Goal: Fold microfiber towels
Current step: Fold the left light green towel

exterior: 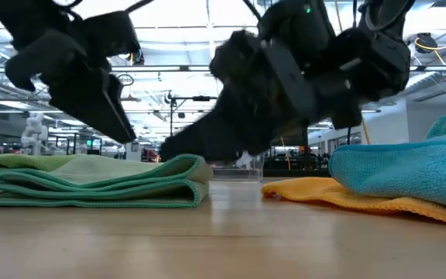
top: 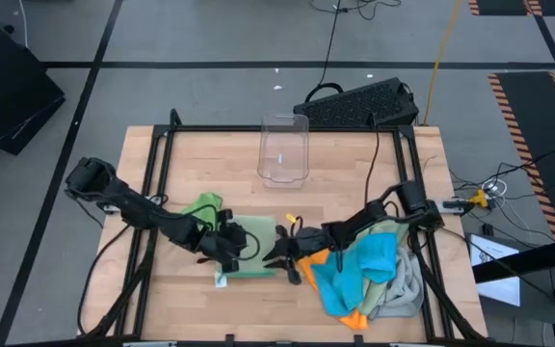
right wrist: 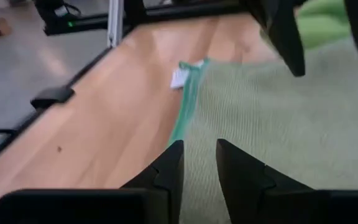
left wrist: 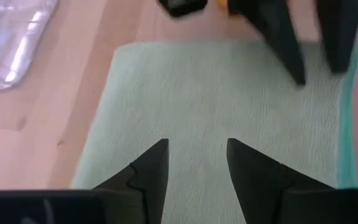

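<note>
A sage green towel [top: 249, 253] is seen lying folded flat on the wooden table [top: 355, 164], near its middle and between the two arms. In the low view its layers [exterior: 91, 182] are stacked, with a darker green hem along the edges. A small white tag [right wrist: 180, 77] is shown at one corner.

The left gripper [left wrist: 196, 163] is held just above this towel, its fingers [left wrist: 148, 171] parted by a moderate gap with nothing between them. The right gripper [right wrist: 199, 163] is positioned over the towel's opposite edge; its fingers [right wrist: 166, 171] are set narrowly apart and no cloth is seen gripped. In each wrist view the other arm's fingers are cut off by the frame edge and blurred.

A bright green towel [top: 203, 207] is bunched just behind the left arm, partly covered by it. To the right, a blue towel [top: 359, 265] is heaped on an orange towel [top: 355, 318], of which only edges are exposed, and a light grey towel [top: 408, 289] is largely buried beside them. In the low view much of the background is blocked by the dark grippers.

A clear plastic bin [top: 284, 149] is placed well behind the towels, toward the table's back edge.
</note>
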You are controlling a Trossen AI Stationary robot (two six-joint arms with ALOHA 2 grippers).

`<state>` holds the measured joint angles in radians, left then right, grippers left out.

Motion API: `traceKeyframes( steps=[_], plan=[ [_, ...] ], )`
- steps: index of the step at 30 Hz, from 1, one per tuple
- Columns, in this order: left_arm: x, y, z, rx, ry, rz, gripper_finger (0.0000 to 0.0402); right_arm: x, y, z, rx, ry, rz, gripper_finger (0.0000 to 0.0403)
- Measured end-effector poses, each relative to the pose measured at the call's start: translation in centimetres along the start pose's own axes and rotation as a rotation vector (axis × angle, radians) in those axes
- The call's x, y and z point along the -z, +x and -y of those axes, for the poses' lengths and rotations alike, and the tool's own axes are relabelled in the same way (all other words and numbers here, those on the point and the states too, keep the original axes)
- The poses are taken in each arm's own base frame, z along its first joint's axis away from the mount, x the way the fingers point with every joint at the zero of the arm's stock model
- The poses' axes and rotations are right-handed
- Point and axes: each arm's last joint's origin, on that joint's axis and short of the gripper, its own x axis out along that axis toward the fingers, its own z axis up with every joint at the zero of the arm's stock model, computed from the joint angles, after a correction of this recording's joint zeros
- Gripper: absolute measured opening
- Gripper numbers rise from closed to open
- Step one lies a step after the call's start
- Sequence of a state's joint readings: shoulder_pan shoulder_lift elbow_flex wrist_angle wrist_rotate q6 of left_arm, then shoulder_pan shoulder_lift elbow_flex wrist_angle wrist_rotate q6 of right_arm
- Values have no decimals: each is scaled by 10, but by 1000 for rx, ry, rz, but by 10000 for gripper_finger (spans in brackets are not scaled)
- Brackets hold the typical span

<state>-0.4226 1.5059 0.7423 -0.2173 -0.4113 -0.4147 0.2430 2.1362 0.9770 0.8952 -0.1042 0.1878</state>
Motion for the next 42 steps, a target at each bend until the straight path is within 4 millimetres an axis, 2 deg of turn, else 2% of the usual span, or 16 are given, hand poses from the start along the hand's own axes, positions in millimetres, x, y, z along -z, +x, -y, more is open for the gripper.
traceKeyframes(
  steps=[4,7,9,13,18,22,25,27,32,36,39,42],
  plan=[
    [23,8,-9,-15,-50,-64,165,14,2,3,16,22,-84,65],
    [27,10,-12,1,-62,-91,165,14,1,3,18,24,-105,55],
    [21,6,-12,21,-26,-80,165,11,-1,1,11,24,-114,51],
    [-9,-10,-20,29,41,45,166,-9,-10,2,-3,8,-107,54],
    [-24,-19,-58,-71,35,88,166,-35,-27,8,27,-21,-125,82],
    [-15,-6,-93,-23,-78,-53,166,-48,-39,18,180,-15,-131,106],
    [-9,7,-108,81,-154,-110,171,-50,-46,28,278,1,-172,119],
    [2,10,-113,95,-169,-168,182,-50,-50,33,295,4,-207,126],
    [12,15,-117,175,-197,-206,235,-47,-54,36,301,-23,-267,138],
    [11,14,-119,271,-194,-204,270,-47,-55,37,300,-49,-275,141],
    [14,14,-123,286,-211,-234,276,-47,-55,41,308,-52,-271,141],
    [19,17,-126,290,-222,-280,261,-49,-56,45,321,-38,-249,141]
  ],
)
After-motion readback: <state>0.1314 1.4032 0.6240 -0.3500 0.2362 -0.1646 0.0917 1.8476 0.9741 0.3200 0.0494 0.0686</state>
